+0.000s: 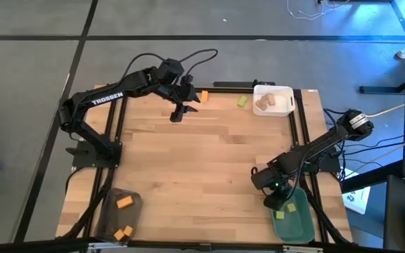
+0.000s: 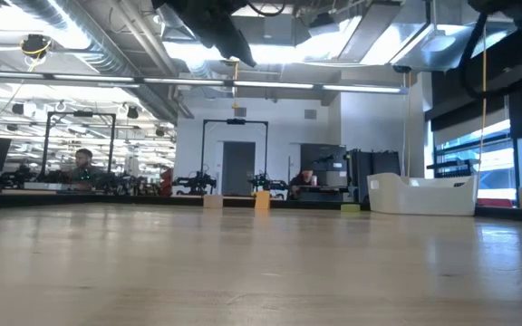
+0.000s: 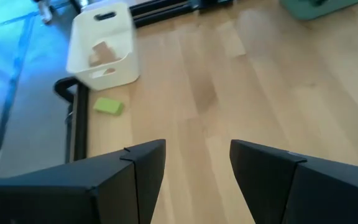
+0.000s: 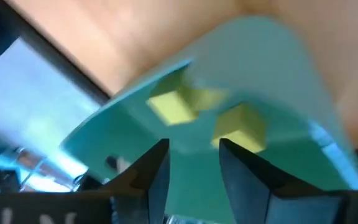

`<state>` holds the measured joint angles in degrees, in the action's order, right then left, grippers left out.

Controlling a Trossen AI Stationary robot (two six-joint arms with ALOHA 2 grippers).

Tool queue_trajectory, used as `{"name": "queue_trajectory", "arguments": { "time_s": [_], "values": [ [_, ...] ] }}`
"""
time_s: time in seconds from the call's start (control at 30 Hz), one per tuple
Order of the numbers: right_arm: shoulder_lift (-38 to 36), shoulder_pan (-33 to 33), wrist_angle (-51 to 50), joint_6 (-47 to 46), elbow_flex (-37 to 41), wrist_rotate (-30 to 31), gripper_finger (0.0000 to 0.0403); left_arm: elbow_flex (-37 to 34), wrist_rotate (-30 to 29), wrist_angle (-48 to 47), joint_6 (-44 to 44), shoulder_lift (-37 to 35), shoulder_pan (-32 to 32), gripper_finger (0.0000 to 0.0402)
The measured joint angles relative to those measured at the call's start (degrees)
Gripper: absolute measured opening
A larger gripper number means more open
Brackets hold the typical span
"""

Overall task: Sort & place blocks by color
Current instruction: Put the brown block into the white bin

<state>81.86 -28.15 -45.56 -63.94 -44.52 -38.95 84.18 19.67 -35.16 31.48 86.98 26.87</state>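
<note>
Sorting in progress, with both arms over the wooden table (image 1: 202, 161). The right gripper (image 1: 278, 204) hangs just above the green tray (image 1: 297, 223), its fingers (image 4: 151, 177) parted with nothing between them; two light green blocks (image 4: 173, 106) lie in the tray directly beyond the fingertips (a third may be blurred behind them). The left gripper (image 1: 178, 112) hovers above bare table at the far edge, its fingers (image 3: 143, 163) likewise spread and empty.

Blocks not yet sorted: an orange block (image 1: 204, 95) lies just beside the left gripper, toward the far edge, and a light green block (image 1: 242, 101) lies a little farther out on the same side, next to the white bin (image 1: 281, 92), which holds tan wooden blocks (image 1: 264, 104). Three orange blocks (image 1: 124, 202) sit in the grey tray (image 1: 108, 208), well apart from either gripper.

Handling, as a judgement: the blocks look small, rigid and light, with flat, probably smooth faces. They should tolerate a firm pinch without damage, best taken across two opposite flat sides near mid-height, fingers square to the faces, since a corner grip would likely let the block twist or pop free.
</note>
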Motion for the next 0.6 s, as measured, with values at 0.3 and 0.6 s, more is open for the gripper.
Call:
{"name": "queue_trajectory", "arguments": {
  "time_s": [0.3,0.6],
  "values": [
    [-3.7,1.6,-14.2,-3.3,-17.1,15.6,0.0139,0.0,-9.4,0.0,-16.0,0.0,2.3,0.0173],
    [-5.7,6.1,-34.5,-3.3,-37.3,46.5,0.0139,0.0,-24.9,-0.8,-33.1,3.9,7.8,0.0173]
  ]
}}
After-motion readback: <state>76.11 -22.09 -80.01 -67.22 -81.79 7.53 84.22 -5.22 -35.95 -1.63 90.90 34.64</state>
